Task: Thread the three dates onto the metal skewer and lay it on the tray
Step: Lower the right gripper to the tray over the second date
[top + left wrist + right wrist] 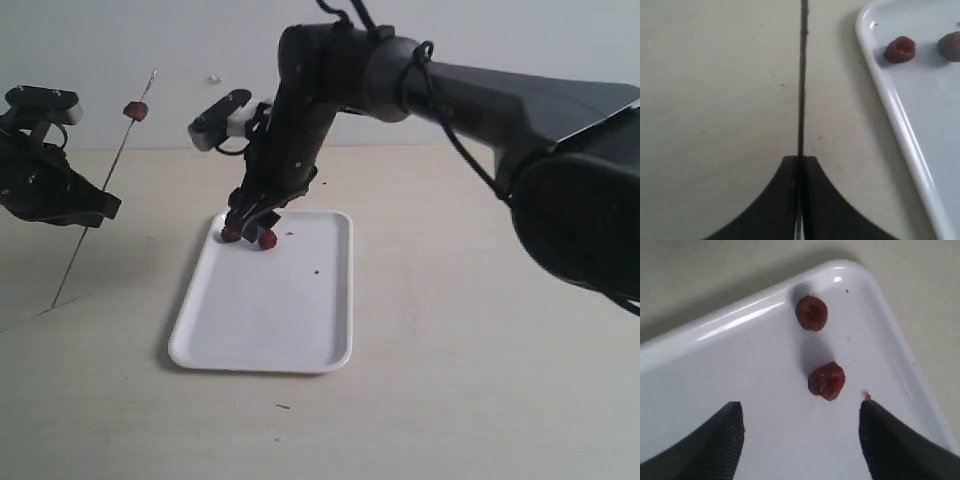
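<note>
The left gripper (800, 200) pinches the metal skewer (105, 185) (one date (136, 110) threaded near its top) beside the tray (300, 330), where the spread right gripper (800, 435) hovers over two dates (826, 380).

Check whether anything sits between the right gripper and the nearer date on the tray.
Nothing visible does. The right gripper is open above the tray, and the nearer date lies on bare white surface just ahead of the gap between its fingers. The other date sits beyond it, near the rim.
</note>
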